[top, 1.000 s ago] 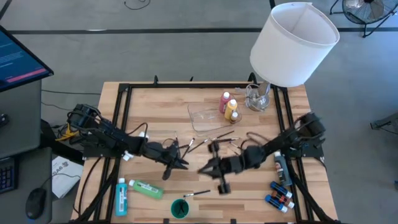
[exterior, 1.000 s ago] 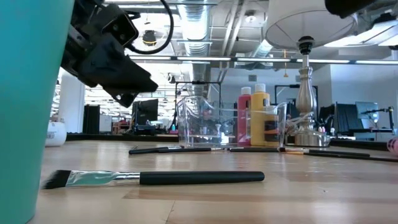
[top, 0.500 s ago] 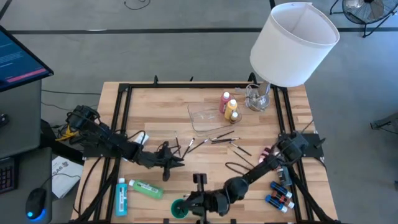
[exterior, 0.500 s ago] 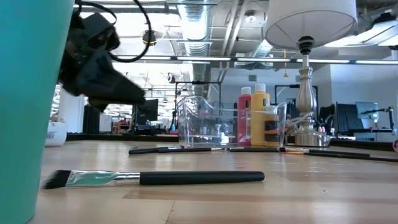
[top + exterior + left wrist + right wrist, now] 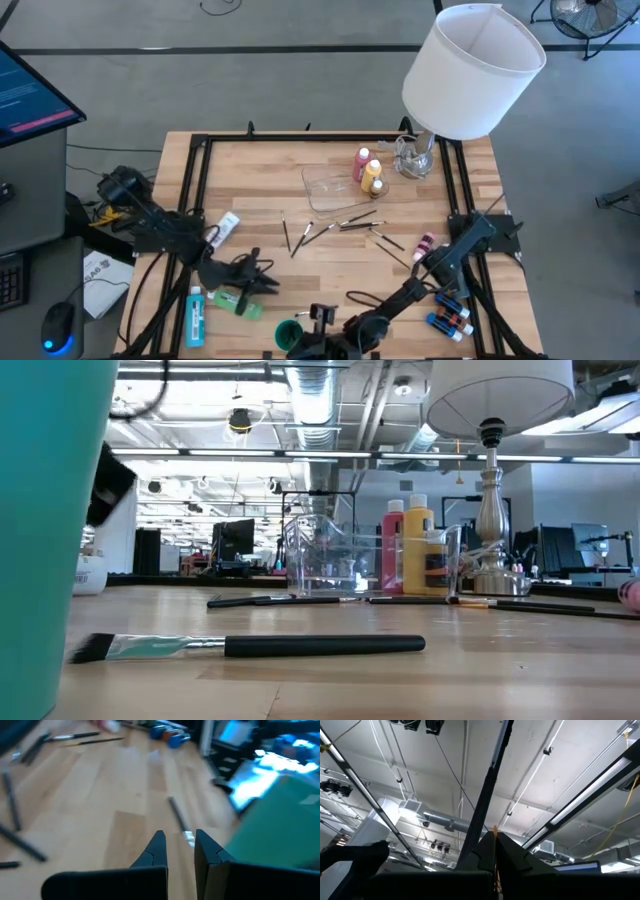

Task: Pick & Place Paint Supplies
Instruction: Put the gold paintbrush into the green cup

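Note:
My right gripper [image 5: 321,316] is at the table's near edge beside the teal cup [image 5: 289,335]. It points up at the ceiling and is shut on a thin dark brush [image 5: 487,780]. My left gripper [image 5: 258,278] hovers low by the green bottle [image 5: 235,302], its fingers [image 5: 159,845] a narrow gap apart and touching nothing. A blue bottle [image 5: 193,315] lies beside the green one. Pink [image 5: 362,162] and yellow [image 5: 373,180] bottles stand next to the clear tray [image 5: 333,190]. Loose brushes [image 5: 340,224] lie mid-table, and a flat brush [image 5: 250,647] lies near the cup [image 5: 45,530]. My right gripper pinches the thin brush's handle [image 5: 481,822] between its two shut fingers. The fingers point upward and the handle runs on along them toward the ceiling, lifted clear of the table. Which end of the brush sits in the fingers is hidden by them.
The big white lampshade [image 5: 472,68] and its stand [image 5: 415,155] fill the far right corner. A pink bottle [image 5: 427,243] and small blue bottles [image 5: 450,315] lie at the right edge, a white tube [image 5: 225,226] at the left. Black rails [image 5: 195,180] frame the table.
My right arm has swung from the table's middle to the near edge beside the teal cup, carrying the brush. My left gripper has drawn back toward the near left, from the loose brushes to the green bottle.

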Available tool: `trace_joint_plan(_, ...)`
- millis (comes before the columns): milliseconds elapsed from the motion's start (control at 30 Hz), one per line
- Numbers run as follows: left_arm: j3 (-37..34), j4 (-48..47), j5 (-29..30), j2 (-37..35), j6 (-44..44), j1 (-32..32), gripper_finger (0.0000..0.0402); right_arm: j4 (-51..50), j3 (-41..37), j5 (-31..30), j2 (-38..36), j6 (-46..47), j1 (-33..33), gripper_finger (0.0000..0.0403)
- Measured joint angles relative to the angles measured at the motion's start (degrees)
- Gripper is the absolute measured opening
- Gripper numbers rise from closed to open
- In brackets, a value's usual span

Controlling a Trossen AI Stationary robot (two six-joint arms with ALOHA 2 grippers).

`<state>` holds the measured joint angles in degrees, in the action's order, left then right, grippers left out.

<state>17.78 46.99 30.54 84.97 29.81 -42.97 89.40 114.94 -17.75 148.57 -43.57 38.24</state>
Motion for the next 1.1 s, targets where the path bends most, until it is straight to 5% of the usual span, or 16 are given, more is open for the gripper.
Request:
trace_joint_plan(267, 0.1, 0.0, 7.0, -6.7, -5.8, -6.9, 0.0001, -0.1, 1.9, -0.3, 2.8, 0.3, -0.7, 0.0)
trace_joint_plan(667, 0.1, -0.2, 18.8, -7.2, -7.1, -16.9, 0.0001, 0.5, -2.7, -0.2, 3.5, 5.8, -2.2, 0.0)
trace_joint_plan(1100, 0.1, -0.3, 20.0, -7.2, -7.6, -17.2, 0.0001, 0.5, -2.9, -2.3, 6.5, 8.4, -2.6, 0.0)
